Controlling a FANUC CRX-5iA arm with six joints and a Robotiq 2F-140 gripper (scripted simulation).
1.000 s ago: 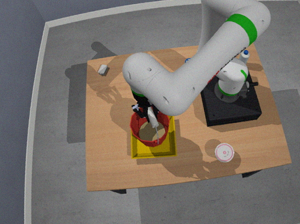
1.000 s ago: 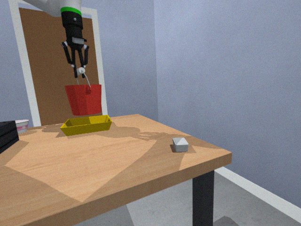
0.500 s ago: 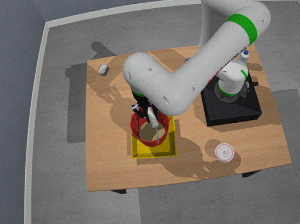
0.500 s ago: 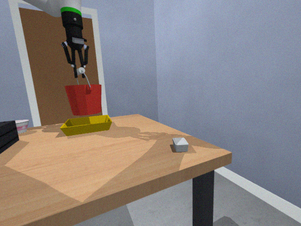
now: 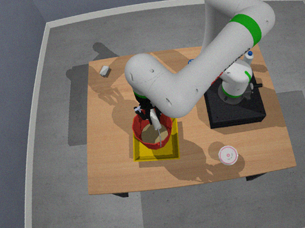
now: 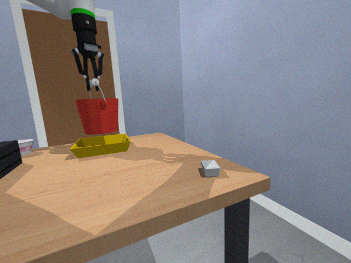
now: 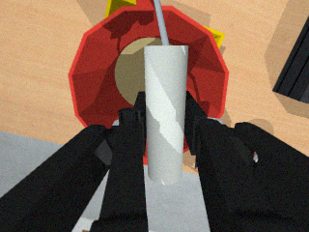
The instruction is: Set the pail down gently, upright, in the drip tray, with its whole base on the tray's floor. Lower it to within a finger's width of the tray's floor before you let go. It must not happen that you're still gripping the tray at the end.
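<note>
The red pail (image 6: pixel 97 115) hangs upright by its wire handle, directly over the yellow drip tray (image 6: pixel 100 145), with its base a little above the tray's rim. My gripper (image 6: pixel 92 80) is shut on the white grip of the pail's handle (image 7: pixel 165 118). In the top view the pail (image 5: pixel 152 130) covers the far part of the tray (image 5: pixel 156 147). In the wrist view I look down into the pail (image 7: pixel 150 72), and yellow tray corners (image 7: pixel 216 36) show past its rim.
A small grey block (image 6: pixel 210 167) lies near the table's corner, far from the tray. A white cup with pink marks (image 5: pixel 227 154) stands near the front edge. The robot's black base (image 5: pixel 234 104) is to the right, with a white bottle (image 5: pixel 249 56) behind it.
</note>
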